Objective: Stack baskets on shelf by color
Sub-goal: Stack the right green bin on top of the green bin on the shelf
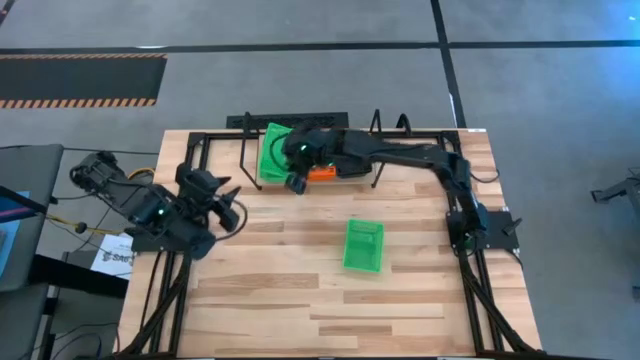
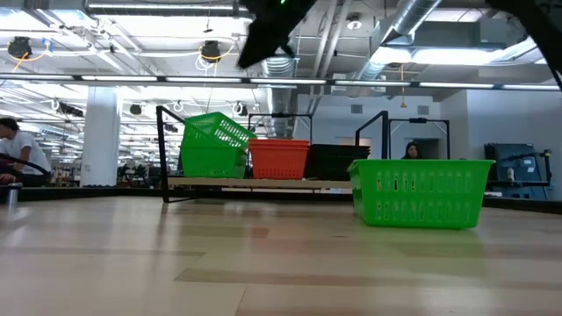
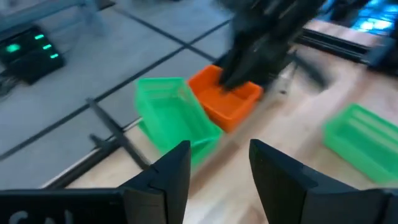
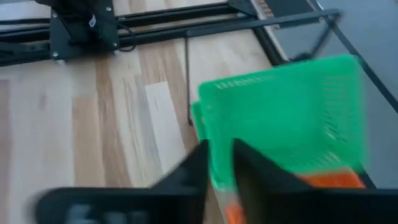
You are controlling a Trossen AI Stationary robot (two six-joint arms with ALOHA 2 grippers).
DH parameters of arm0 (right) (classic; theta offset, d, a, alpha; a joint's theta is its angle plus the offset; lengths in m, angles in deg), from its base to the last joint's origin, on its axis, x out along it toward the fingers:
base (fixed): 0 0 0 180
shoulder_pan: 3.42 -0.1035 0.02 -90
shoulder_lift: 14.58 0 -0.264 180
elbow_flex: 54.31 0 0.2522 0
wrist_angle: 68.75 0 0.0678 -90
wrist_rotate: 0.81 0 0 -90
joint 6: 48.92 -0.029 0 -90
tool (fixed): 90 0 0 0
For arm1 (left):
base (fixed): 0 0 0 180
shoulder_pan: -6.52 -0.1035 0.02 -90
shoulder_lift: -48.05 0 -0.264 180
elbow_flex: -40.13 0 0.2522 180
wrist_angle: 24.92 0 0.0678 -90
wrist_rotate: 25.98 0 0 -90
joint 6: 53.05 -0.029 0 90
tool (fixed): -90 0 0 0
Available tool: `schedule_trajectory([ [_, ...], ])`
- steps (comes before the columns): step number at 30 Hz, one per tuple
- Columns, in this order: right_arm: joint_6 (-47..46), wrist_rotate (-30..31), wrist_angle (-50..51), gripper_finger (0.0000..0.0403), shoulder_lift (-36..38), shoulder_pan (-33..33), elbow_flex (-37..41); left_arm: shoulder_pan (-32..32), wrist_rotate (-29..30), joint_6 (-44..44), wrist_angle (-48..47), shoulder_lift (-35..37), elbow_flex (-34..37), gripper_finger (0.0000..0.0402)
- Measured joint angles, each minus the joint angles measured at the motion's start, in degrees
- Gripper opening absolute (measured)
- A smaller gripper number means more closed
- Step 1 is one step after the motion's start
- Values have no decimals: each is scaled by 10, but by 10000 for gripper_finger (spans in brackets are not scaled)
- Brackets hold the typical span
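Observation:
The shelf [image 2: 163, 149] stands at the table's far edge. On it, from left to right, are two green baskets, the upper one [image 2: 218, 130] tilted askew in the lower one [image 2: 207, 161], then a red-orange basket [image 2: 279, 158] and a black basket [image 2: 337, 161]. Another green basket [image 1: 364, 246] sits upright on the table's middle. My right gripper [image 4: 219, 163] hovers above the shelf's green and red-orange baskets, its fingers a narrow gap apart and holding nothing. My left gripper [image 3: 219, 163] is moving, partly open and closing, near the table's left edge, pointing toward the shelf.
The black tube frame [image 1: 200, 150] runs along the table's far and side edges around the shelf. My right arm [image 1: 410, 155] stretches over the shelf's right half. Bare wood lies between the lone green basket and the near edge. People show in the room behind.

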Motion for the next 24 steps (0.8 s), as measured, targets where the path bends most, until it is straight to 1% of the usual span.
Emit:
schedule_trajectory([
  [2,-15,1,56,28,30,0,-16,-37,-6,-1,0,0,0,146],
  [3,-21,2,86,16,46,-2,-23,-58,-14,-8,0,0,0,139],
  [6,-42,8,129,15,100,-20,-29,-129,-40,-68,4,-1,0,95],
  [9,-44,30,137,5,159,-49,-29,-203,-48,-193,58,-6,0,26],
  [10,-46,38,137,6,177,-59,-29,-229,-56,-241,87,-8,0,13],
  [11,-50,48,136,8,194,-71,-30,-256,-67,-291,121,-10,0,10],
  [12,-52,62,137,9,211,-84,-30,-283,-90,-344,161,-12,0,8],
  [14,-53,97,135,5,236,-112,-30,-338,-152,-435,237,-25,-1,2],
  [16,-53,134,138,4,257,-144,-30,-386,-209,-499,301,-42,-1,1],
  [19,-55,184,139,3,281,-194,-30,-446,-255,-539,329,-75,-4,0],
  [24,-64,246,152,3,293,-263,-29,-527,-293,-544,300,-135,-5,0],
])
